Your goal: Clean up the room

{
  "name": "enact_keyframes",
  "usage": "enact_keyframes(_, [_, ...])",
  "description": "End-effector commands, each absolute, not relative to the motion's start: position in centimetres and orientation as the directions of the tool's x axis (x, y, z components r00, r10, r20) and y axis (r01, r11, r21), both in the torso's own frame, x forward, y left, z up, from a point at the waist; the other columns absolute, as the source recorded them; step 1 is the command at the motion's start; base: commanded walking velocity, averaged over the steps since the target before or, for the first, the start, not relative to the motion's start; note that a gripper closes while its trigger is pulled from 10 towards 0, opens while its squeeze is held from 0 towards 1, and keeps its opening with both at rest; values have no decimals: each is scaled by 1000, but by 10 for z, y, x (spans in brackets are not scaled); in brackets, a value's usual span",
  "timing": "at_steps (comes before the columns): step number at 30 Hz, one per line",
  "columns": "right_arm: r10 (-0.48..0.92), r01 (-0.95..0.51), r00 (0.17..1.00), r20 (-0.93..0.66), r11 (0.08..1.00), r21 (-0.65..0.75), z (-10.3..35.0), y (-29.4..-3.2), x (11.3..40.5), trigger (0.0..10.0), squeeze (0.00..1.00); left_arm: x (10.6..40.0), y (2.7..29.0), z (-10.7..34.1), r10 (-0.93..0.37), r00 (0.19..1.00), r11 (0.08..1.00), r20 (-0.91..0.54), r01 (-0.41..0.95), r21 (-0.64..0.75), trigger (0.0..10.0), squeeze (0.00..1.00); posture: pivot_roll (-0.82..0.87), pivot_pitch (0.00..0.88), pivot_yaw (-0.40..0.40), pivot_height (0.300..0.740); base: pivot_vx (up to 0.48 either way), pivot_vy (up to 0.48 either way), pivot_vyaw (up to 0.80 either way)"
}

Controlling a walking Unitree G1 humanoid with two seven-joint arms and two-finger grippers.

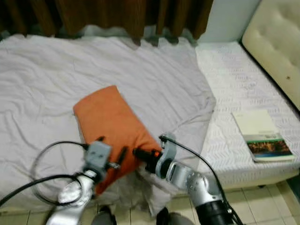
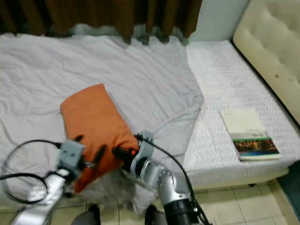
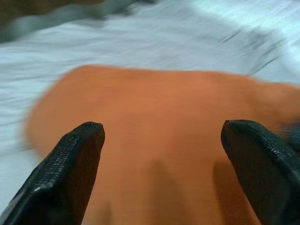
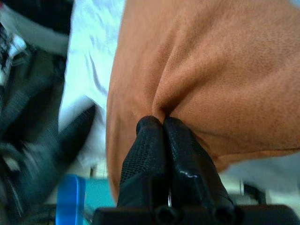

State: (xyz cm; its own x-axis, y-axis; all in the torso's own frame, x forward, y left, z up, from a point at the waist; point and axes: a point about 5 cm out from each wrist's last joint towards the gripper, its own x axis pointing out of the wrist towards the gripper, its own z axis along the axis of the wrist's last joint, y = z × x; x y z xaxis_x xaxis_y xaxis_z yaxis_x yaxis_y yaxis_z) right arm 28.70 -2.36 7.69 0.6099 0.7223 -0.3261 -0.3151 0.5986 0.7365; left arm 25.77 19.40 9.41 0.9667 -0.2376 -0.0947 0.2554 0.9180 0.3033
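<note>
An orange pillow lies on the grey sheet near the bed's front edge. My right gripper is at the pillow's front right side. In the right wrist view its fingertips are shut, pinching a fold of the pillow's orange fabric. My left gripper hovers over the pillow's front end. Its two black fingers stand wide apart, open, with the pillow between and beyond them.
A book lies on the bare white mattress at the right. A cream padded headboard stands at the far right, brown curtains behind the bed. Tiled floor runs along the bed's front edge.
</note>
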Motion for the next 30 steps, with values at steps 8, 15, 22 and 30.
enact_keyframes(8, [887, -376, 382, -260, 406, 833, 80, 61, 264, 0, 0, 251, 232, 104, -178, 980, 904, -93, 200, 378, 10000, 0, 135, 158, -105, 740, 0, 0, 0])
enact_keyframes(15, [832, -517, 461, -310, 535, 668, 69, 48, 275, 10000, 1000, 248, 227, 102, -186, 979, 909, -83, 203, 365, 10000, 0, 138, 152, -107, 740, 0, 0, 0])
enact_keyframes(22, [623, -549, 731, -277, 779, 304, 73, 11, 311, 10000, 1000, 244, 199, 98, -218, 975, 934, -44, 222, 280, 10000, 0, 131, 138, -89, 740, 0, 0, 0])
enact_keyframes(30, [537, -462, 814, -223, 830, 314, 72, -7, 321, 10000, 1000, 239, 187, 94, -245, 968, 935, -54, 250, 253, 10000, 0, 132, 125, -81, 740, 0, 0, 0])
